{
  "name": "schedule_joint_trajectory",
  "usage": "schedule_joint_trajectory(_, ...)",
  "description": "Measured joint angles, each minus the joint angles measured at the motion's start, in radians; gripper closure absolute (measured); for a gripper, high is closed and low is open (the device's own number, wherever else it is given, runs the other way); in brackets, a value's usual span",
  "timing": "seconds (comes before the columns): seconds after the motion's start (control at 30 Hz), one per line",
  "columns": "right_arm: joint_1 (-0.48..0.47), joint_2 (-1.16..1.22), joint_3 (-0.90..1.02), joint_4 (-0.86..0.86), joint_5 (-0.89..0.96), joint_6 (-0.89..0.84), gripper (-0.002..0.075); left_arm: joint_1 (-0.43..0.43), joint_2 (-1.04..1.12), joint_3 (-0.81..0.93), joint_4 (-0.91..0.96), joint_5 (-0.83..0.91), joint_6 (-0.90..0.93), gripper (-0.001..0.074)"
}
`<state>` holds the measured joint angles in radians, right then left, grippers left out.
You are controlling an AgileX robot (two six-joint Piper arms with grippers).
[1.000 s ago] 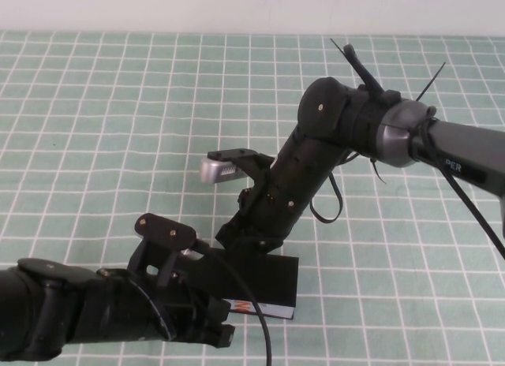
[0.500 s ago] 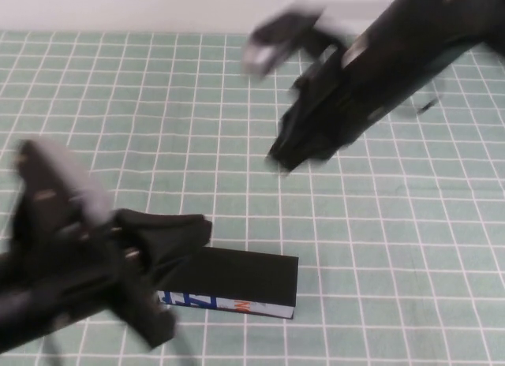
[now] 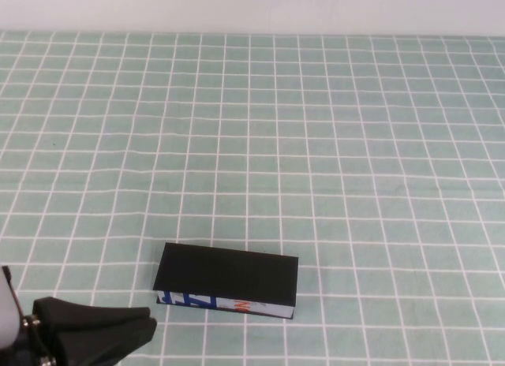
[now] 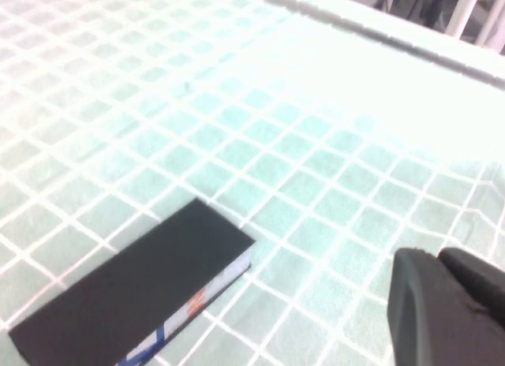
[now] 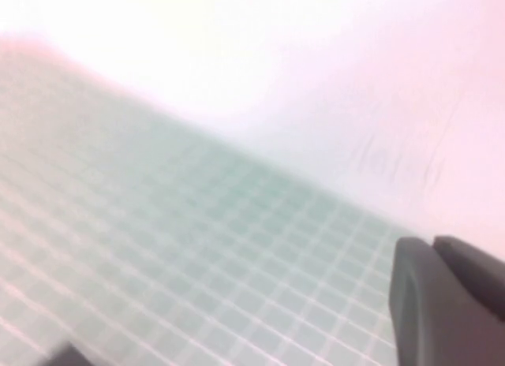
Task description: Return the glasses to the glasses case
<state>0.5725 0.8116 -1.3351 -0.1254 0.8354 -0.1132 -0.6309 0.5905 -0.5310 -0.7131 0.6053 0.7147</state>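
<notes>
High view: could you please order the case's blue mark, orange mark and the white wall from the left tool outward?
1. Blue mark, case's left, nearest the left tool, bottom left.
2. Orange mark, front's middle.
3. White wall, far side.
Right tool: only its wrist view.

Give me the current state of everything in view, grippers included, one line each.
glasses case: lid shut, lying flat on the checked cloth, nothing touching it.
glasses: not visible in any view.
left gripper: at the near left edge of the table, just short of the case, holding nothing.
right gripper: out of the high view, up off the cloth.
</notes>
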Motion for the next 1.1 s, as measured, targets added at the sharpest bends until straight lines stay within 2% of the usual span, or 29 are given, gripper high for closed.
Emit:
schedule_joint_trajectory(0.2, 0.0, -0.465, 0.503, -0.013, -0.262, 0.159, 0.0739, 0.0, 0.0, 0.0, 0.014, -0.016, -0.046, 0.0738)
schedule_joint_trajectory(0.3, 0.0, -0.64, 0.722, -0.026, -0.283, 0.207, 0.0739, 0.0, 0.0, 0.0, 0.008, -0.028, -0.051, 0.0738)
schedule_joint_trajectory(0.37, 0.0, -0.726, 0.799, -0.04, -0.264, 0.217, 0.0739, 0.0, 0.0, 0.0, 0.005, -0.04, -0.055, 0.0738)
schedule_joint_trajectory(0.5, 0.0, -0.79, 0.855, -0.058, -0.21, 0.22, 0.0739, 0.0, 0.0, 0.0, -0.002, -0.055, -0.055, 0.0738)
schedule_joint_trajectory(0.87, 0.0, -0.796, 0.861, -0.06, -0.113, 0.221, 0.0739, 0.0, 0.0, 0.0, -0.008, -0.07, -0.055, 0.0738)
schedule_joint_trajectory(1.1, 0.0, -0.796, 0.863, -0.058, -0.106, 0.221, 0.0739, 0.0, 0.0, 0.0, -0.008, -0.07, -0.055, 0.0738)
